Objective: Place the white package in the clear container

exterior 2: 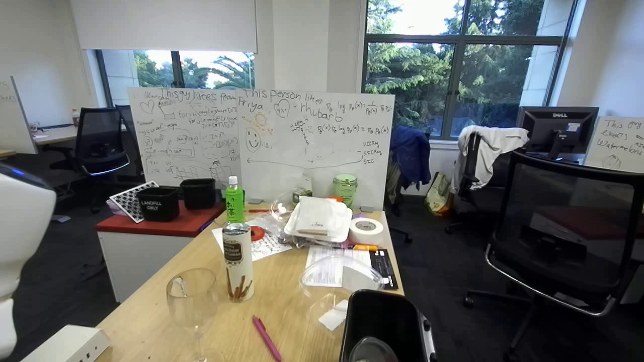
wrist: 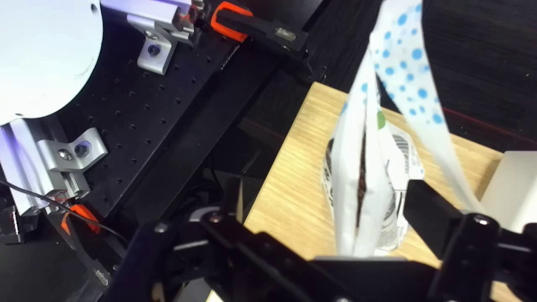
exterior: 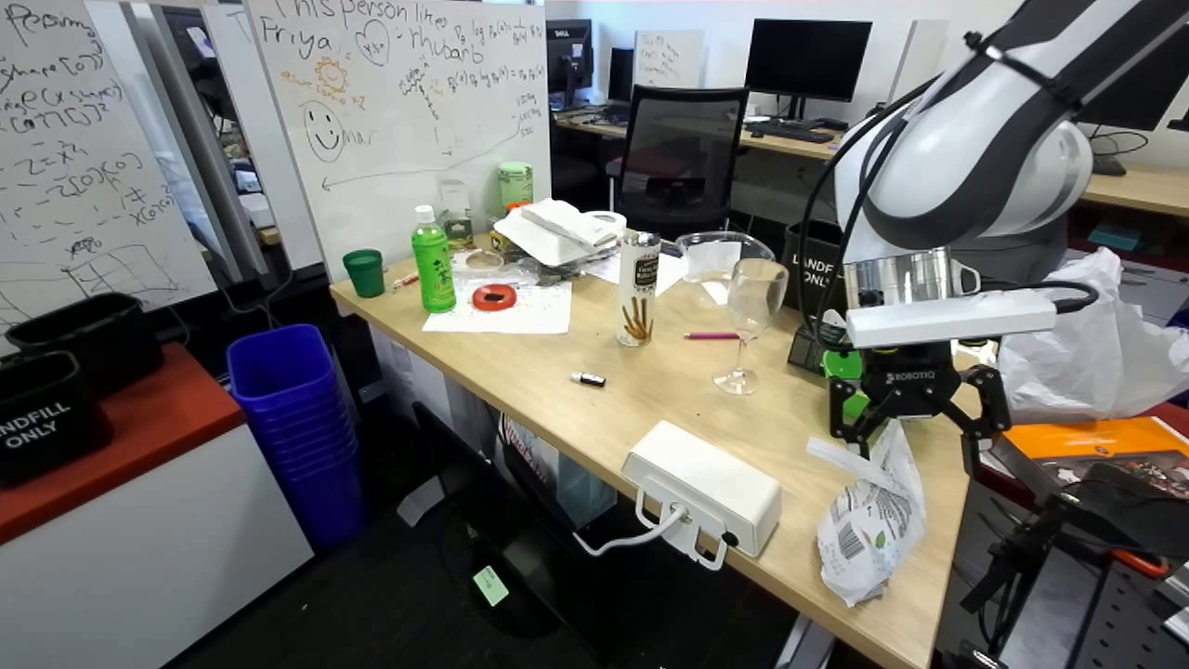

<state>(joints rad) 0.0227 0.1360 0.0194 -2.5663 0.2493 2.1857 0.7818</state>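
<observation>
The white package (exterior: 873, 534) is a crinkly printed bag standing on the desk's near right corner in an exterior view. In the wrist view the package (wrist: 350, 188) shows a dark slit along its top and a loose blue-dotted strip. My gripper (exterior: 915, 453) is open just above it. In the wrist view the package's top lies between the spread fingers (wrist: 331, 205), closer to the right-hand finger; I cannot tell whether that finger touches it. The clear container (exterior: 697, 267), a see-through tub, stands farther back on the desk; it also shows in an exterior view (exterior 2: 314, 290).
A wine glass (exterior: 751, 311) and a tall white tin (exterior: 638, 288) stand between package and container. A white box with a cable (exterior: 701, 488) lies at the desk's front edge. A black bin (exterior 2: 380, 317) stands beside the container. A green bowl (exterior: 843, 367) is partly behind my gripper.
</observation>
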